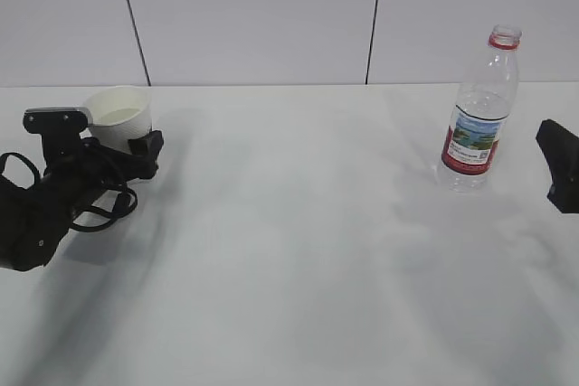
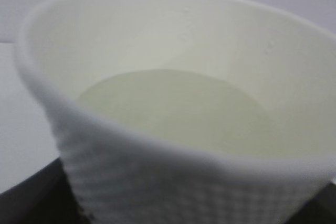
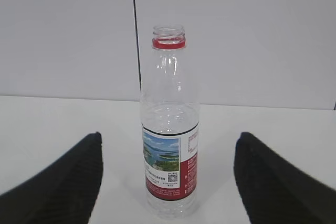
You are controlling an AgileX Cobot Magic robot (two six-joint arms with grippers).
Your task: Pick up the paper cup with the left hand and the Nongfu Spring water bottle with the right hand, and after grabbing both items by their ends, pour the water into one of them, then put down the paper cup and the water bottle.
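The white paper cup (image 1: 119, 113) stands on the table at the far left, and pale water (image 2: 173, 108) shows in its bottom. My left gripper (image 1: 118, 144) stands open with its jaws spread wide round the cup's lower part, one black finger (image 1: 145, 144) in front of the cup's right side. In the left wrist view the cup (image 2: 157, 182) fills the frame. The Nongfu Spring water bottle (image 1: 475, 124) stands upright and uncapped at the right. My right gripper (image 1: 561, 164) is open and apart from it, its fingers (image 3: 63, 182) short of the bottle (image 3: 169, 93).
The white table (image 1: 298, 250) runs back to a pale panelled wall (image 1: 253, 15). My left arm's black body and cables (image 1: 54, 201) lie on the table near the left edge.
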